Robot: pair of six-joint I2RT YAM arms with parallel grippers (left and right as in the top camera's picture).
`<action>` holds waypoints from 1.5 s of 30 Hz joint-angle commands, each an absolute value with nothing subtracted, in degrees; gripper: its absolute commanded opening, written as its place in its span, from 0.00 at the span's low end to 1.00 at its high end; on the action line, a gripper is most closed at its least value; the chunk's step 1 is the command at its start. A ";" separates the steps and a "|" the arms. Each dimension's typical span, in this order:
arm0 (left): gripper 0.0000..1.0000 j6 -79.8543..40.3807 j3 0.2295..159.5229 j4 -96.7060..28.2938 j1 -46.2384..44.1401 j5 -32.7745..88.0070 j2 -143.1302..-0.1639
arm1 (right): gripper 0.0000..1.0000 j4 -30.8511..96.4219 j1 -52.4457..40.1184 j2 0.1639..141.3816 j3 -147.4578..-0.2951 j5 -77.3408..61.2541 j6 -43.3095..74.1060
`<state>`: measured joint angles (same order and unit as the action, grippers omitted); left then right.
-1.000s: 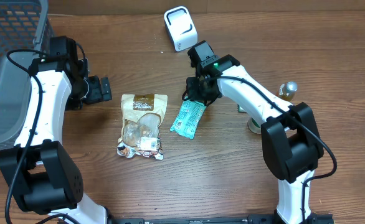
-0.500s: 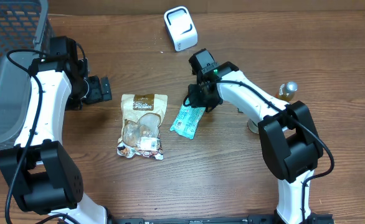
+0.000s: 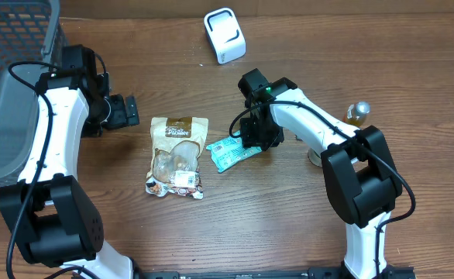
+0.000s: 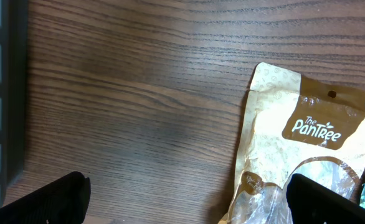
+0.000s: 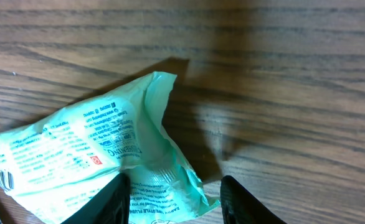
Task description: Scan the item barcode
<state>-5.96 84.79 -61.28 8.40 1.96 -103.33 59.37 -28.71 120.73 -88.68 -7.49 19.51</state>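
Note:
A teal snack packet [image 3: 227, 153] lies flat on the wooden table, right of a tan PanTree pouch [image 3: 177, 155]. My right gripper [image 3: 256, 138] hangs over the packet's right end. In the right wrist view the packet [image 5: 76, 155] shows its printed back, with a barcode [image 5: 2, 180] at the far left. The right gripper [image 5: 175, 194] is open, the packet's crinkled end between its fingers and a gap beside the right finger [image 5: 235, 196]. A white scanner [image 3: 225, 35] stands at the back. My left gripper [image 3: 130, 111] is wide open left of the pouch [image 4: 294, 149], holding nothing.
A dark mesh basket [image 3: 10, 77] fills the far left; its wall [image 4: 2, 93] shows in the left wrist view. A small bottle [image 3: 358, 112] stands at the right, behind my right arm.
The teal packet has swung from near upright to lying almost crosswise. My right gripper moved toward the front over its end and its jaws spread wider. The left arm is still.

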 commanded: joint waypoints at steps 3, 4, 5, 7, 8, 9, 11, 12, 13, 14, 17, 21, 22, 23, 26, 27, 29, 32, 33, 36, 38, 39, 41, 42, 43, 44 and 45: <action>1.00 -5.54 85.97 -61.23 8.60 2.42 -104.14 | 0.45 59.68 -28.18 119.70 -89.14 -7.60 19.35; 1.00 -5.52 85.97 -61.23 8.60 2.42 -104.14 | 0.46 59.51 -27.97 119.50 -89.27 -7.62 19.14; 1.00 -5.54 85.97 -61.23 8.60 2.42 -104.14 | 0.46 59.35 -27.77 119.31 -89.38 -7.62 18.94; 1.00 -5.54 85.97 -61.23 8.60 2.42 -104.14 | 0.48 59.00 -27.53 119.24 -89.38 -7.62 18.94; 1.00 -5.54 85.97 -61.23 8.60 2.42 -104.14 | 0.49 58.72 -27.49 119.26 -89.38 -7.64 18.68; 1.00 -5.54 85.97 -61.23 8.60 2.42 -104.14 | 0.49 58.46 -27.44 119.26 -89.36 -7.75 17.74; 1.00 -5.54 85.97 -61.23 8.60 2.42 -104.14 | 0.50 57.98 -27.46 119.26 -89.36 -7.77 15.94; 1.00 -5.54 85.97 -61.23 8.60 2.42 -104.14 | 0.50 57.80 -27.46 119.26 -89.36 -7.77 15.94; 1.00 -5.52 85.97 -61.23 8.60 2.42 -104.14 | 0.52 57.67 -27.46 119.26 -89.36 -7.77 15.99; 1.00 -5.54 85.97 -61.23 8.60 2.42 -104.14 | 0.52 57.54 -27.46 119.26 -89.36 -7.77 15.97; 0.99 -5.52 85.97 -61.23 8.60 2.42 -104.14 | 0.52 57.08 -27.46 119.26 -89.32 -7.75 15.97; 0.99 -5.54 85.97 -61.23 8.60 2.42 -104.14 | 0.53 55.75 -27.24 119.26 -89.32 -7.75 15.97; 0.99 -5.54 85.97 -61.23 8.60 2.42 -104.14 | 0.53 55.46 -27.24 119.26 -89.32 -7.75 15.97; 1.00 -5.54 85.97 -61.23 8.60 2.42 -104.14 | 0.53 55.29 -27.24 119.26 -89.32 -7.75 15.97; 0.99 -5.52 85.97 -61.23 8.60 2.42 -104.14 | 0.53 55.68 -27.24 119.26 -89.32 -7.75 15.94; 1.00 -5.54 85.97 -61.23 8.60 2.42 -104.14 | 0.53 55.96 -27.24 119.26 -89.32 -7.75 15.97; 0.99 -5.54 85.97 -61.23 8.60 2.42 -104.14 | 0.53 56.73 -27.29 119.26 -89.32 -7.77 15.97; 0.99 -5.54 85.97 -61.23 8.60 2.42 -104.14 | 0.53 57.28 -27.42 119.26 -89.17 -7.81 15.97; 1.00 -5.54 85.97 -61.23 8.60 2.42 -104.14 | 0.53 57.34 -27.42 119.26 -89.08 -7.81 15.97; 1.00 -5.54 85.97 -61.23 8.60 2.42 -104.14 | 0.53 57.25 -27.68 119.26 -88.49 -7.81 15.97; 0.99 -5.54 85.97 -61.23 8.60 2.42 -104.14 | 0.53 57.01 -27.68 119.26 -87.94 -7.79 15.97; 1.00 -5.52 85.97 -61.23 8.60 2.42 -104.14 | 0.53 56.66 -27.68 119.26 -87.57 -7.79 15.97; 1.00 -5.52 85.97 -61.23 8.60 2.42 -104.14 | 0.53 55.66 -27.68 119.26 -86.56 -7.79 15.97; 1.00 -5.52 85.97 -61.23 8.60 2.42 -104.14 | 0.53 55.20 -27.68 119.26 -86.13 -7.79 15.97; 1.00 -5.54 85.97 -61.23 8.60 2.42 -104.14 | 0.53 54.72 -27.68 119.26 -85.58 -7.79 15.97; 1.00 -5.54 85.97 -61.23 8.60 2.42 -104.14 | 0.53 54.52 -27.68 119.26 -85.21 -7.79 15.97; 1.00 -5.54 85.97 -61.23 8.60 2.42 -104.14 | 0.53 54.28 -27.68 119.26 -84.84 -7.79 15.97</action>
